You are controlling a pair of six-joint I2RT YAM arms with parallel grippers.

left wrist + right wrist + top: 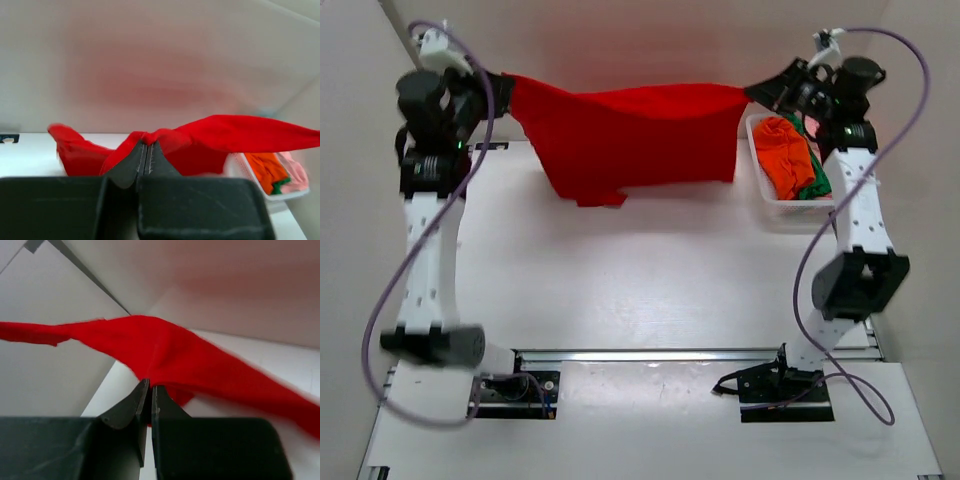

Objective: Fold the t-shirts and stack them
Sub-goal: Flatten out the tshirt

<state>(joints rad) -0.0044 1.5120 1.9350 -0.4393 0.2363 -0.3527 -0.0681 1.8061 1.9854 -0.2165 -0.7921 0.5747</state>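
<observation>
red t-shirt (640,135): soft matt cloth | basket (785,212): white plastic, seemingly glossy | fingers (127,165): matt black

Red t-shirt (190,360) blurry and cropped at right edge

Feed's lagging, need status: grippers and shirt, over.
Left gripper and right gripper both shut on red t-shirt. Shirt stretched between them, hanging above table far side. White basket with orange shirt beside right arm.

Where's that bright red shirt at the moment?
From above, the red t-shirt is stretched across the table's far side, pinched at its ends by the left fingers and right fingers, just left of the white basket.
</observation>
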